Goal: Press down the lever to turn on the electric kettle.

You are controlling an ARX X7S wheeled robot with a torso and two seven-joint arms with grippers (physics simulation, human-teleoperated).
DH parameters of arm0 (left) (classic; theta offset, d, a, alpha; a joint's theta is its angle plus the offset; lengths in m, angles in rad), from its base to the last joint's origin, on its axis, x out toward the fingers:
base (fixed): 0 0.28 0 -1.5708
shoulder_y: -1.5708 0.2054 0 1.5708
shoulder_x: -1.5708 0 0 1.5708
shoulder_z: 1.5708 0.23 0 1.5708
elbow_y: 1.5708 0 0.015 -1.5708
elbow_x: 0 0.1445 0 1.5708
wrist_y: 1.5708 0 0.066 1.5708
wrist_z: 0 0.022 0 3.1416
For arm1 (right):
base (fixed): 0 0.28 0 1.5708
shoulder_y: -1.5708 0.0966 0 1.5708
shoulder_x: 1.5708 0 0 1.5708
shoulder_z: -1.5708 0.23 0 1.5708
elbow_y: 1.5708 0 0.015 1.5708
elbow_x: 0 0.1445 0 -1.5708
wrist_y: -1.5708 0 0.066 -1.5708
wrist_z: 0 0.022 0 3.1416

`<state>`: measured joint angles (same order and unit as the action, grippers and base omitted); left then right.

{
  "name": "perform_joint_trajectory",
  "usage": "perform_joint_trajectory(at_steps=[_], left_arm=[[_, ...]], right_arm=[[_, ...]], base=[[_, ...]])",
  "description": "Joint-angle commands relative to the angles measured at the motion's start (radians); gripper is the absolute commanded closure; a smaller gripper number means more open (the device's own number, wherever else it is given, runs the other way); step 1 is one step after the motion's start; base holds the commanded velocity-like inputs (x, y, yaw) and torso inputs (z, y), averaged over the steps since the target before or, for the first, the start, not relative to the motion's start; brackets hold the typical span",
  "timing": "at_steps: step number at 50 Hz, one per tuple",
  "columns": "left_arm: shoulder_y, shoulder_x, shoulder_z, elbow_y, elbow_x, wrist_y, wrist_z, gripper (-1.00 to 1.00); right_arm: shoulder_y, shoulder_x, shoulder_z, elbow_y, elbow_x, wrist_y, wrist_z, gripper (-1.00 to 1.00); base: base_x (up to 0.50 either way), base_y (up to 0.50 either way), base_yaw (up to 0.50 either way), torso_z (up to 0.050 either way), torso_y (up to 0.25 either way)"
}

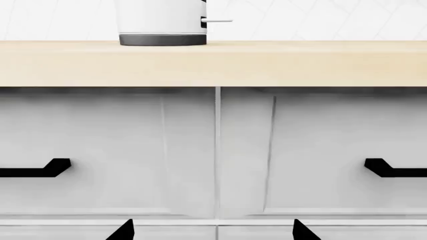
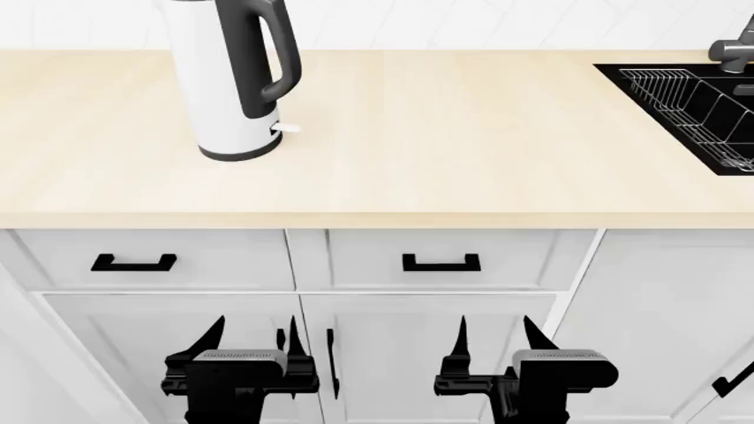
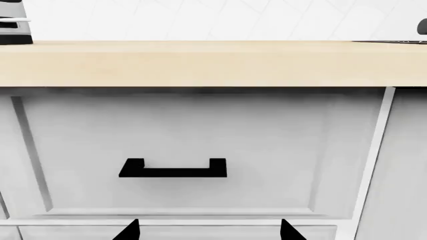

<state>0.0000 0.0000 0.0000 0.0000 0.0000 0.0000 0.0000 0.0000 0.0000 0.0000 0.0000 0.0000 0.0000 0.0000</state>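
On the pale wood counter (image 2: 448, 141), the electric kettle (image 2: 224, 88) is cut off at its lid; its lever (image 2: 286, 128) juts toward the black sink (image 2: 695, 106). Below the kettle, left claw (image 2: 252, 338) and right claw (image 2: 493, 336) hang spread open before white drawers.

A pale wooden tabletop (image 2: 448, 132) runs the full width of the head view, its front edge sitting above white drawer fronts. The electric kettle (image 2: 229, 79) stands upright on it toward the left side, resting on its dark base ring (the lever (image 2: 286, 128) juts out sideways just above that ring, clear of the wood). At the far right a black sink (image 2: 659, 97) is set into the tabletop, well apart from the kettle
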Motion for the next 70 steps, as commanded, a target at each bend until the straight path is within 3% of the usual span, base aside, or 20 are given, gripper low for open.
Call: perform_joint_trajectory(at_steps=[1,11,39,44,70], left_arm=[[0.0,-0.016,0.018,-0.002,-0.016,0.002,-0.017,-1.0],[-0.003,-0.044,0.055,0.0,-0.047,0.004,-0.048,-1.0],[-0.008,-0.085,0.104,0.001,-0.075,0.008,-0.099,-1.0],[-0.006,-0.091,0.115,0.011,-0.074,0.008,-0.106,-1.0],[-0.003,-0.121,0.152,0.018,-0.086,0.03,-0.132,-1.0]], right_arm=[[0.001,0.015,-0.02,0.002,0.013,0.0,0.022,-1.0],[0.009,0.043,-0.052,0.016,0.06,0.0,0.05,-1.0],[0.008,0.086,-0.103,0.003,0.079,0.0,0.098,-1.0],[0.006,0.092,-0.107,0.015,0.085,-0.012,0.105,-1.0],[0.004,0.12,-0.135,0.0,0.113,-0.006,0.132,-1.0]], base=[[0.0,0.0,0.0,0.0,0.0],[0.0,0.03,0.0,0.0,0.0],[0.0,0.5,0.0,0.0,0.0],[0.0,0.0,0.0,0.0,0.0],[0.0,0.0,0.0,0.05,0.0]])
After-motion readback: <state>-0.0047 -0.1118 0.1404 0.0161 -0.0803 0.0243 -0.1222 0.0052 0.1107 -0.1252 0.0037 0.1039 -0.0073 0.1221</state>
